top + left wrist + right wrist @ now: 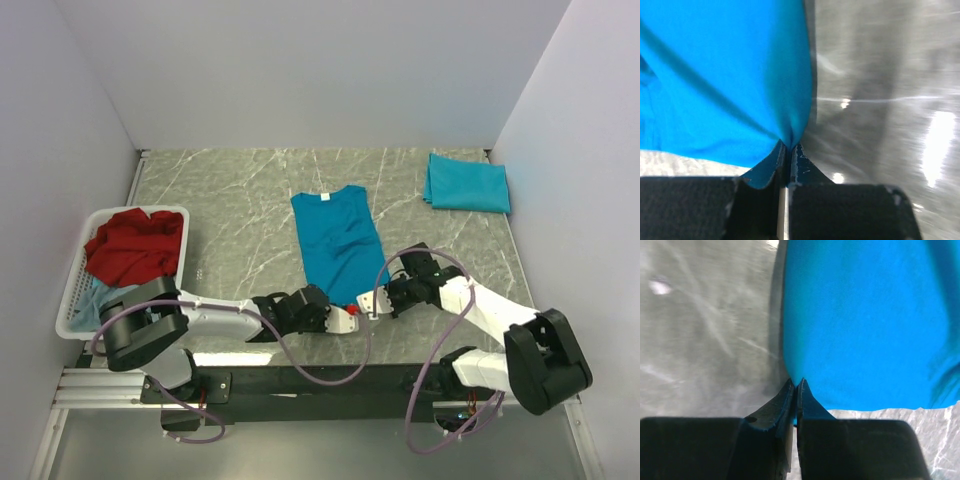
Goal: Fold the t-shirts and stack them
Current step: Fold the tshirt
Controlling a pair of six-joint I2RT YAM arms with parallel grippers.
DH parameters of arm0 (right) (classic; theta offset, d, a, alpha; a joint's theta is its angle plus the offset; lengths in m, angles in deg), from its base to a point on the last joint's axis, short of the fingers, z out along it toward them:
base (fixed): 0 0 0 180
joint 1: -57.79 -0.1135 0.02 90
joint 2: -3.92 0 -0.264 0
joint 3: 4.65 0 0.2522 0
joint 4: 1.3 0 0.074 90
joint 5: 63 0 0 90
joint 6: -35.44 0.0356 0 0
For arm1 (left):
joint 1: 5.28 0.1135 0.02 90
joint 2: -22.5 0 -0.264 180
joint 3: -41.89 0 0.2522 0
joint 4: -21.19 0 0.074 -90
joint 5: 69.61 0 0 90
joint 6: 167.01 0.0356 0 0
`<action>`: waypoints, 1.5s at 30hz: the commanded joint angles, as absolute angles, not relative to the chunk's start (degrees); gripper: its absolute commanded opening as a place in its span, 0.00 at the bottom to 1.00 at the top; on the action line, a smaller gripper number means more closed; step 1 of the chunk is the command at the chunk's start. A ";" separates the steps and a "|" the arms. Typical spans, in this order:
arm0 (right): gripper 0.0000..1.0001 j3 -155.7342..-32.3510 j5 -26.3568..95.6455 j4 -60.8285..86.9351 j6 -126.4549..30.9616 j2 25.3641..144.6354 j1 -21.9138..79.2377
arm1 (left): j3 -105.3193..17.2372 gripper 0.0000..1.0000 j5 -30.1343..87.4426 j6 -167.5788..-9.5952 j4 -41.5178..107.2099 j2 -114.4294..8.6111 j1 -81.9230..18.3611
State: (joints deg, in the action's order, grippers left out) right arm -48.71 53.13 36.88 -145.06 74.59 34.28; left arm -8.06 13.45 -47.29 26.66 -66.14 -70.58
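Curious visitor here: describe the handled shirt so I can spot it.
Look at the middle of the marble table. The flat teal shirt has the left pincer and right pincer shut on its near hem; the other teal shirt lies folded far right.

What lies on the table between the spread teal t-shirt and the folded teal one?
Nothing. Between the spread teal t-shirt and the folded teal t-shirt the grey table is bare, as the top external view shows.

Basket (72, 285) left, shirts (135, 248) inside; flat t-shirt (338, 245) centre; folded t-shirt (467, 184) far right.
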 commanded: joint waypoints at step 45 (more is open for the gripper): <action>0.00 -91.08 45.90 33.29 -103.62 94.16 33.71 | -29.34 0.01 29.17 -46.07 22.73 -68.19 -41.50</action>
